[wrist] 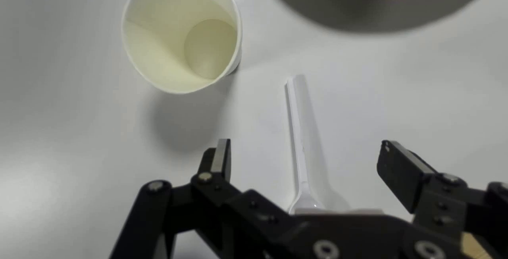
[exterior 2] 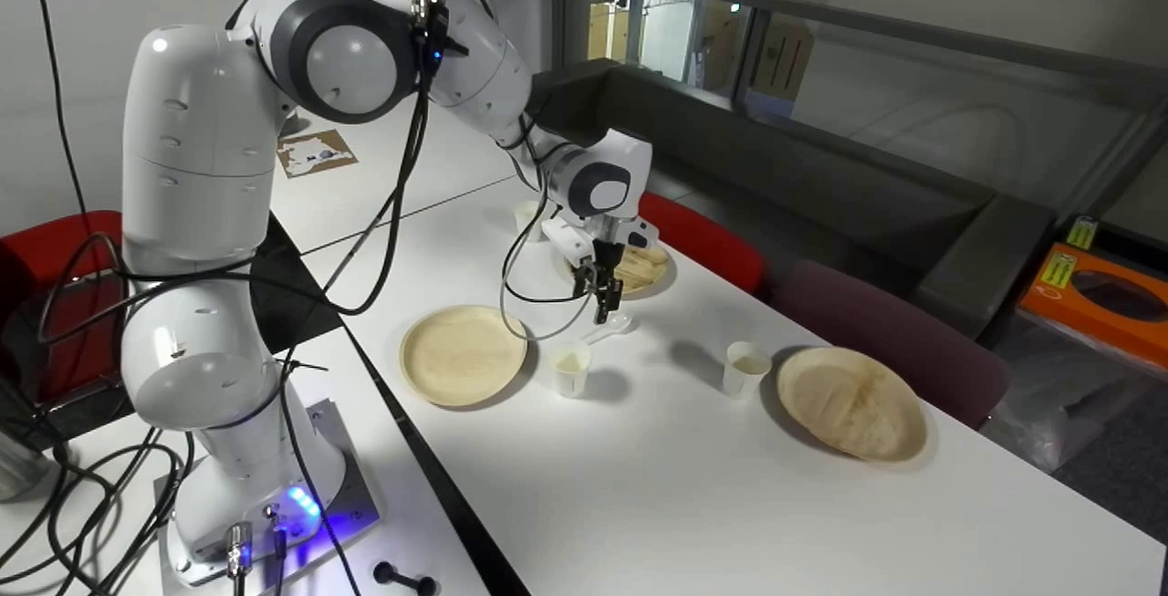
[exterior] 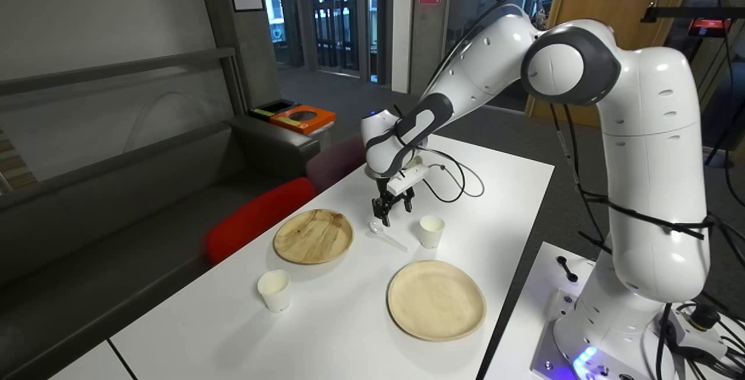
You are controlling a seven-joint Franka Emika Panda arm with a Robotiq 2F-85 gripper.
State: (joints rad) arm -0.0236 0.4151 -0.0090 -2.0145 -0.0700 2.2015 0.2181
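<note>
The spoon (wrist: pixel 298 144) is showing smooth, glossy plastic, and a cup (wrist: pixel 170 41) is looking like matt paper. A streaked plate (exterior: pixel 314 236) is showing wood grain. The table (wrist: pixel 51 179) is giving off a soft sheen, the arm (exterior: pixel 655 164) is gleaming like hard plastic, and metal screws (wrist: pixel 205 177) are dotting the matt gripper (wrist: pixel 305 150).

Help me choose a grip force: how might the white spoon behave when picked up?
The spoon has a thin, plastic-looking handle, so it is probably light and may flex slightly. Its glossy highlights hint at a smooth, perhaps slippery surface. With the bowl wider than the handle, it could twist if gripped off-centre.
</note>
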